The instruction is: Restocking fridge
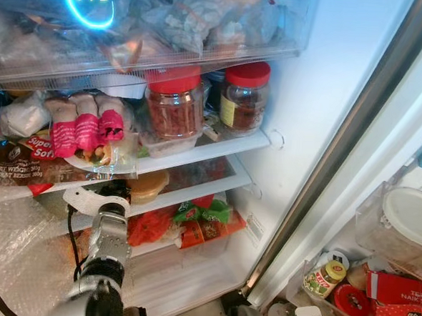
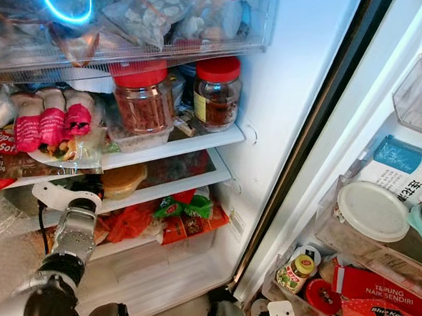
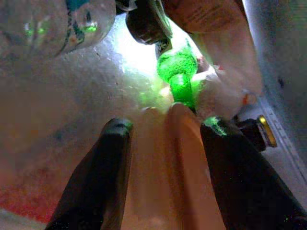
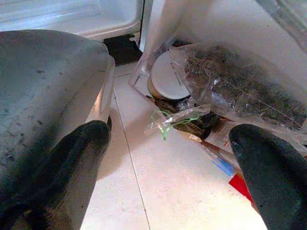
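Reaching my left gripper (image 3: 163,129) into the fridge's lower shelf (image 1: 187,189), clenched on an orange packet (image 3: 175,167); next, release. Right gripper (image 4: 168,143) hangs released.

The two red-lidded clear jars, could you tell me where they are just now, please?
The two red-lidded clear jars stand side by side on the upper white fridge shelf, right of the pink-wrapped packets.
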### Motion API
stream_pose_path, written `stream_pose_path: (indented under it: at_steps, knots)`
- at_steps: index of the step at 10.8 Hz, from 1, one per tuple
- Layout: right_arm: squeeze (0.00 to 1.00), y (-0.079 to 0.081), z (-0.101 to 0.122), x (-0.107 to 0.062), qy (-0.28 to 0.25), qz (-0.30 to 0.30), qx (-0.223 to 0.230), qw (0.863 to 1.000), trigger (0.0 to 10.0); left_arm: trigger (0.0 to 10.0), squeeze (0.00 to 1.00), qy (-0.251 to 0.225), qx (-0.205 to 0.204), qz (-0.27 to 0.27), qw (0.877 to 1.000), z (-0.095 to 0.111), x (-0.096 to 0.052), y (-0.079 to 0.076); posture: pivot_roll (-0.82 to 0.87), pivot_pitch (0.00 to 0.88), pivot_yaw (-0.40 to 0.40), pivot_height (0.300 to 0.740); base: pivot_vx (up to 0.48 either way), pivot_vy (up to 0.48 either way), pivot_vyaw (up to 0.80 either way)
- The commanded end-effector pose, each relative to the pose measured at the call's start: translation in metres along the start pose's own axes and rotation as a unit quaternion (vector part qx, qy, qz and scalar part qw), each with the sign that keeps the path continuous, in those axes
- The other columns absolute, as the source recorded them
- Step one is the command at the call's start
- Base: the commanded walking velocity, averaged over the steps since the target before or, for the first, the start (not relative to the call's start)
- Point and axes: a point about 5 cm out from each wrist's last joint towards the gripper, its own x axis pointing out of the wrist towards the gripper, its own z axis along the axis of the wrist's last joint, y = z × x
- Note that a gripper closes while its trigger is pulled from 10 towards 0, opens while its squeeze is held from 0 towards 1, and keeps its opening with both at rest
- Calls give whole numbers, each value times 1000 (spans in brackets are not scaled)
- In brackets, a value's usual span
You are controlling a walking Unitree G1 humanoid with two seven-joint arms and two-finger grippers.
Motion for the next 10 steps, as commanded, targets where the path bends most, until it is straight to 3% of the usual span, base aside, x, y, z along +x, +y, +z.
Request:
stream_pose_path:
  at_steps: [1,6,10]
  knots:
    - [0,2,2,1,-1,4,3,1000,10000,10000,0,5,-2,-5,1000,-1,-3,2,-106,0,-39,628,0,0,0]
    - [0,1,3,1,-1,4,0,1000,10000,10000,0,-5,20,-9,1000,8,-21,4,-95,0,-42,628,0,0,0]
    - [0,1,4,1,-3,4,-1,1000,10000,10000,0,18,72,-38,997,13,-39,4,-91,0,-38,628,0,0,0]
